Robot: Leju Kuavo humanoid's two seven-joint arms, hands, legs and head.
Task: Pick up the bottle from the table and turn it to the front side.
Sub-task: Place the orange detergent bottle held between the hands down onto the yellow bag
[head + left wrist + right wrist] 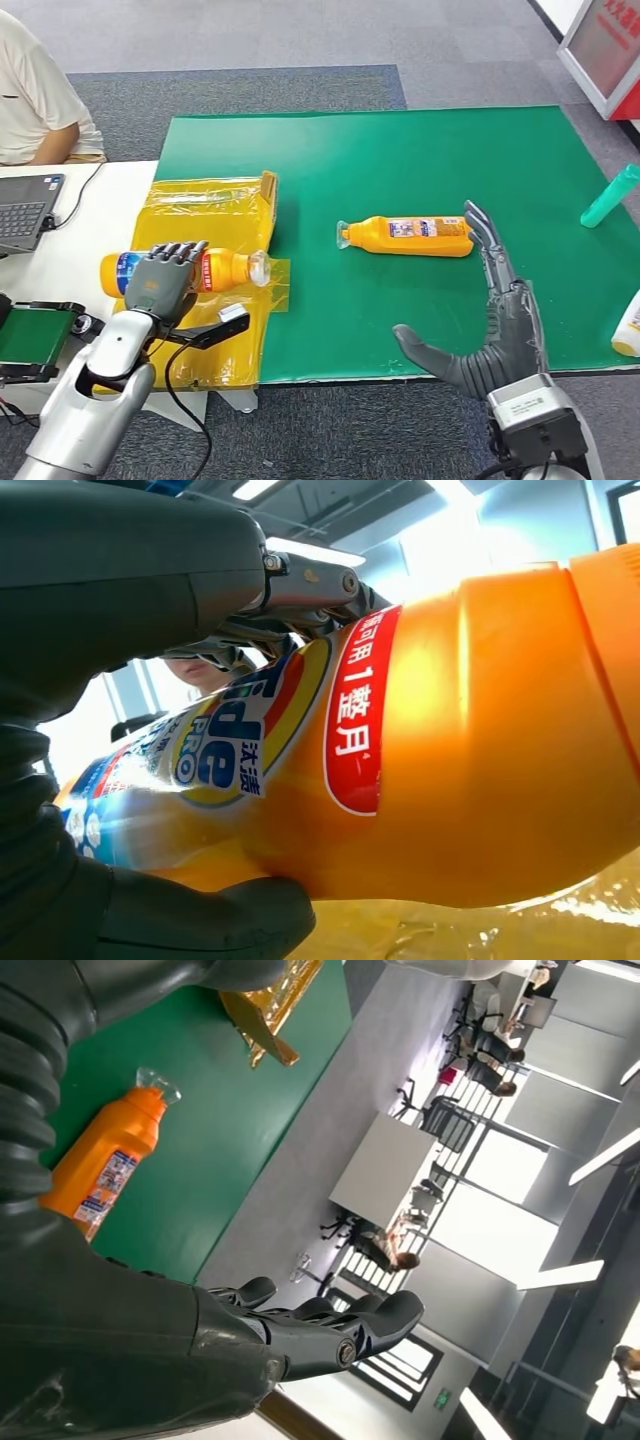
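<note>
Head view: the detergent bottle (pixel 219 270) is grasped by the left hand (pixel 162 280), label outward; the right hand (pixel 490 320) is held released.

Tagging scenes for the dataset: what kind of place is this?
Probably an office or lab used for robot testing: a green mat on a table, a person at a laptop, grey carpet, and desks with chairs behind.

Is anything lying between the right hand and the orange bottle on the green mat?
No. In the head view, bare green mat lies between the open right hand and the orange bottle, with the fingertips near its base.
</note>
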